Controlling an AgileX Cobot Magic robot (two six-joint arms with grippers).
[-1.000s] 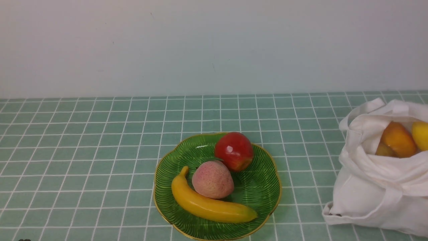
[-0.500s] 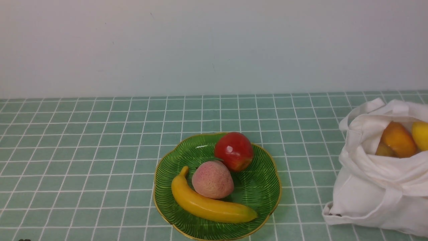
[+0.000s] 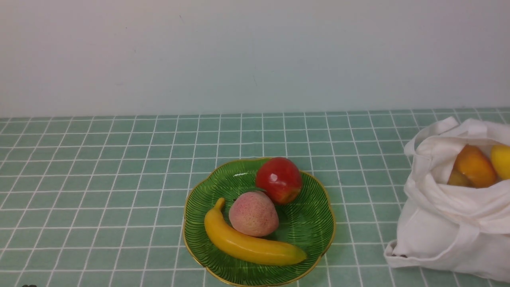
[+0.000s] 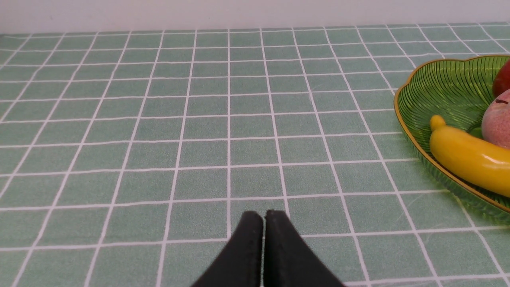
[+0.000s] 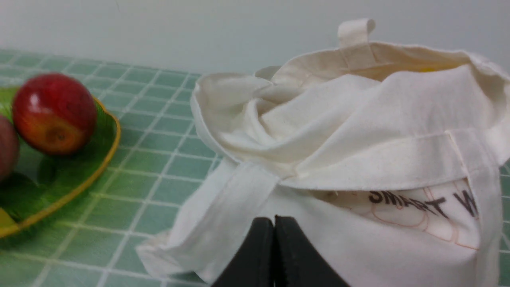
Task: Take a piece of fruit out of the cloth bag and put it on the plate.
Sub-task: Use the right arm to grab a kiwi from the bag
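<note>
Green plate [image 3: 310, 223]: apple [image 3: 279, 180], peach [image 3: 253, 213], banana [image 3: 247, 245]; cloth bag [image 3: 438, 231]: three fruits [image 3: 474, 165].

The cloth bag [image 3: 446, 223] runs off the front view's right edge. Inside the bag, the kiwi [image 3: 457, 179] barely peeks out, mostly buried behind the orange fruit [image 3: 474, 165] and folded cloth.

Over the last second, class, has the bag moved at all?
No. In the front view the bag keeps the same gap from the plate, which has also stayed put, and its folds look unchanged.
</note>
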